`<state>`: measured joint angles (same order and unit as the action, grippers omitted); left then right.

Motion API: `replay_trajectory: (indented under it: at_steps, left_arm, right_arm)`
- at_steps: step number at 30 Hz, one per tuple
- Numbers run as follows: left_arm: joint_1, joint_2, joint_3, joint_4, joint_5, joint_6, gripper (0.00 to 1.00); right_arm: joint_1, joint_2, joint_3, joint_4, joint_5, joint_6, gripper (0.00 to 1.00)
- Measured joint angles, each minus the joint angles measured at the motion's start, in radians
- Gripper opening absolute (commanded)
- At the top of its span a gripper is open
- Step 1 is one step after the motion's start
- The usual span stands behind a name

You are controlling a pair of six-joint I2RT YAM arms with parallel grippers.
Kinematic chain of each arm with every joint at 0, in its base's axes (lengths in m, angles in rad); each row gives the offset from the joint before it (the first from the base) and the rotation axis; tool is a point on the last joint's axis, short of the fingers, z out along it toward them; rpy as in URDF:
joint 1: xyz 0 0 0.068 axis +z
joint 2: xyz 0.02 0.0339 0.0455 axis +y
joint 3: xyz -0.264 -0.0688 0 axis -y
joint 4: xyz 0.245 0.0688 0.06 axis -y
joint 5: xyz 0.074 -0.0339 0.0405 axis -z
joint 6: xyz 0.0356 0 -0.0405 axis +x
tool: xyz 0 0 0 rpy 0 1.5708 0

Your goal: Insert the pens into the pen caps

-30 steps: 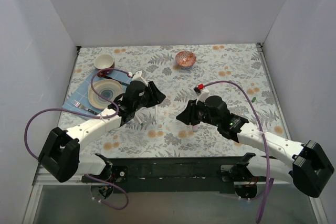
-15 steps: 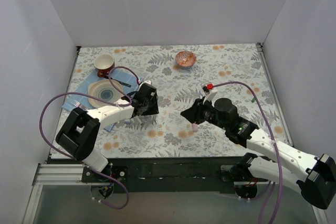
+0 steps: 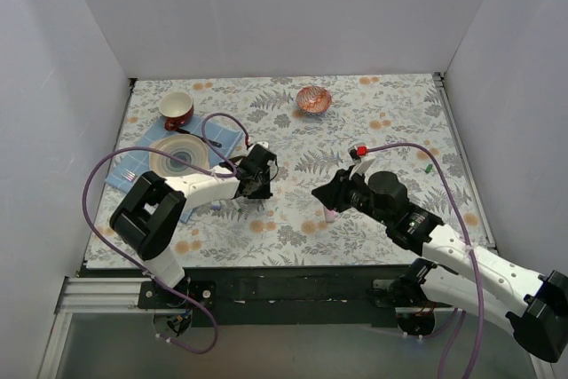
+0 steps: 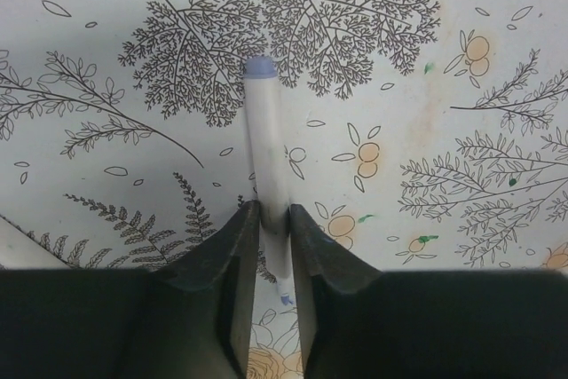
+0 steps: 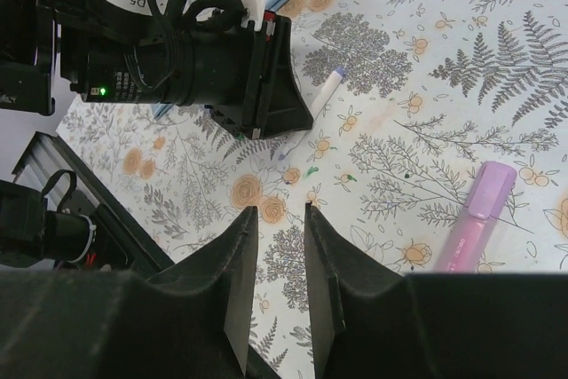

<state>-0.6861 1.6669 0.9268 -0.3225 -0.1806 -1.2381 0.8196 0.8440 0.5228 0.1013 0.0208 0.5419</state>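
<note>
- The slim white pen (image 4: 266,139) lay flat on the floral cloth (image 4: 444,86), left of the table's middle and just beyond the corner of the blue napkin (image 3: 133,166).
- Its barrel was plain white. The far end had a purple-blue plug, and a small blue tip showed at the near end, down in the gap between the fingers.
- The left arm (image 3: 191,188) was folded with its elbow at the near left. Its forearm reached rightward, low across the cloth, with the wrist tipped down over the pen.
- The left gripper (image 4: 272,219) had its two dark fingers pressed against either side of the barrel, close to the tipped end. It was pinching the pen where it lay.
- The pink marker (image 5: 477,219) was short, thick and pale lilac-pink, with a step partway along its body. It lay on the cloth near the table's middle, beside the right gripper and clear of its fingers.
- The right arm (image 3: 444,241) stretched from the near right corner diagonally toward the centre, with its head angled down and to the left.
- The right gripper (image 5: 275,219) hung above the cloth with its fingers a narrow way apart. Only the printed pattern showed between them, and it held nothing.
</note>
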Motion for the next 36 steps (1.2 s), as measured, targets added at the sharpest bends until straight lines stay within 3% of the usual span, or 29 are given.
replay_trajectory:
  at_steps: [4, 11, 18, 21, 27, 36]
  left_arm:
    - [-0.024, 0.014, 0.019, -0.015, -0.021, 0.018, 0.0]
    - [-0.069, 0.008, 0.028, -0.038, -0.02, 0.094, 0.0]
    - [-0.082, -0.211, -0.029, -0.034, 0.103, 0.3, 0.0]
    - [-0.082, -0.336, -0.069, 0.011, 0.147, 0.396, 0.0]
    - [-0.082, -0.439, -0.11, 0.072, 0.245, 0.553, 0.0]
    - [-0.082, -0.488, -0.169, 0.126, 0.364, 0.64, 0.0]
  right_arm:
    - [0.0, -0.021, -0.011, -0.002, 0.011, -0.003, 0.39]
    - [-0.044, 0.006, -0.003, -0.005, -0.039, -0.05, 0.62]
    - [-0.371, 0.223, 0.123, -0.042, -0.406, -0.128, 0.66]
    - [-0.428, 0.32, 0.166, -0.048, -0.582, -0.143, 0.72]
    - [-0.42, 0.483, 0.212, 0.046, -0.882, -0.105, 0.72]
    - [-0.346, 0.591, 0.307, 0.105, -0.981, -0.063, 0.7]
